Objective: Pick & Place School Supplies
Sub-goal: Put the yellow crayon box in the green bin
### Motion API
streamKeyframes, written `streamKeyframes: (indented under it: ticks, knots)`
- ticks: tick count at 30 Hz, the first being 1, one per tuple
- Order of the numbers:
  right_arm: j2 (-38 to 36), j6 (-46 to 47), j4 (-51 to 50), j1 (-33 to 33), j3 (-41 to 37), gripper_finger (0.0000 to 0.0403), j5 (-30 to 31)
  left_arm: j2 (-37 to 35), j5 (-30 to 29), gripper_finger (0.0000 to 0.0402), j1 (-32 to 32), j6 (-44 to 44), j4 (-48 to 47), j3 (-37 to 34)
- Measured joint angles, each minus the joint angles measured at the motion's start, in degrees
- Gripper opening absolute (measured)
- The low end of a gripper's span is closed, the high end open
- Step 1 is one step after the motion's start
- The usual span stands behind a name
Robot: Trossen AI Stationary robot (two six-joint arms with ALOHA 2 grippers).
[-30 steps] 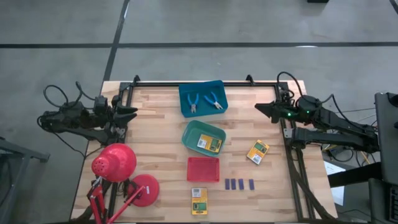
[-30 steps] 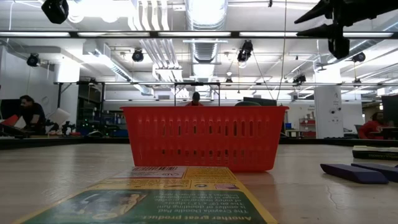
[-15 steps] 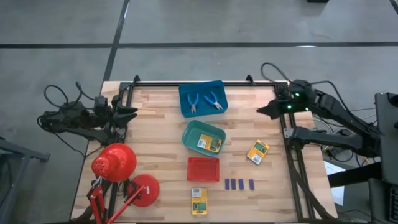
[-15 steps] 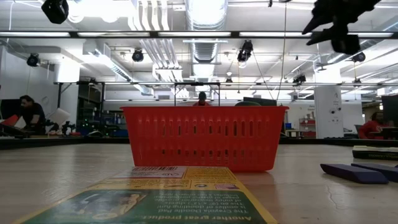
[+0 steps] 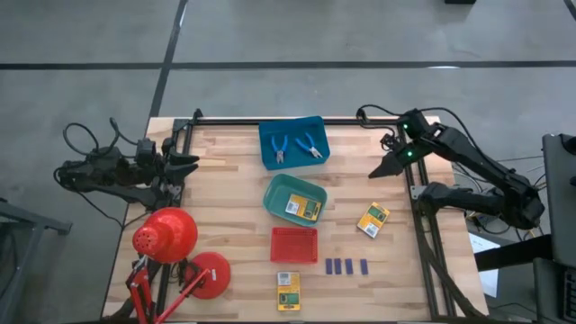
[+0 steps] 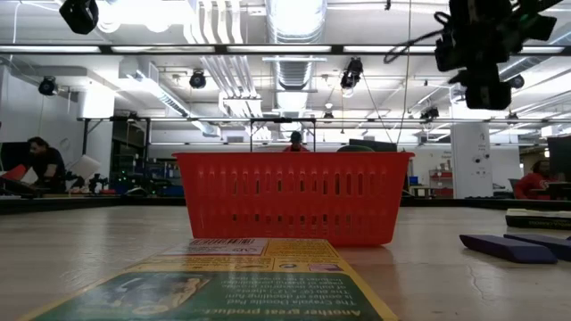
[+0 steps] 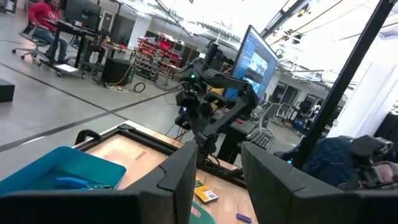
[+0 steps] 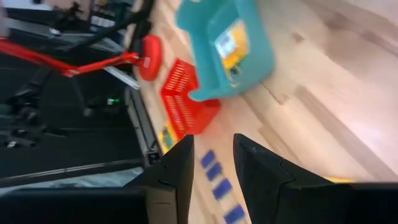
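Three flat yellow-and-green boxes lie apart: one inside the green tray (image 5: 281,191), one (image 5: 373,220) on bare wood, one (image 5: 288,291) near the front edge. The blue tray (image 5: 267,155) holds two blue-handled pliers (image 5: 293,148), and four small purple blocks (image 5: 346,266) sit right of the red tray (image 5: 294,245). The right gripper (image 5: 382,169), fingers parted and empty, hangs over the table's right side; the left gripper (image 5: 191,162) waits, also parted, at the left edge.

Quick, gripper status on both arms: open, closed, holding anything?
Left gripper: open, holding nothing, parked at the table's left edge.
Right gripper: open, holding nothing, raised over the table's right side.
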Motion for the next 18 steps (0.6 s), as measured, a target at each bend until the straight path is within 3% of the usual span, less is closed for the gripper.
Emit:
streamKeyframes:
  ticks: [10,18]
  knots:
    - [0.4,-17.3,-11.0,-11.1,0.0,0.0115,0.2,0.0,0.0,0.0133,0.0,0.0,0.0,0.0]
    - [-2.4,-13.1,-12.8,-11.8,0.1,0.0140,0.2,0.0,0.0,0.0133,0.0,0.0,-0.1,0.0]
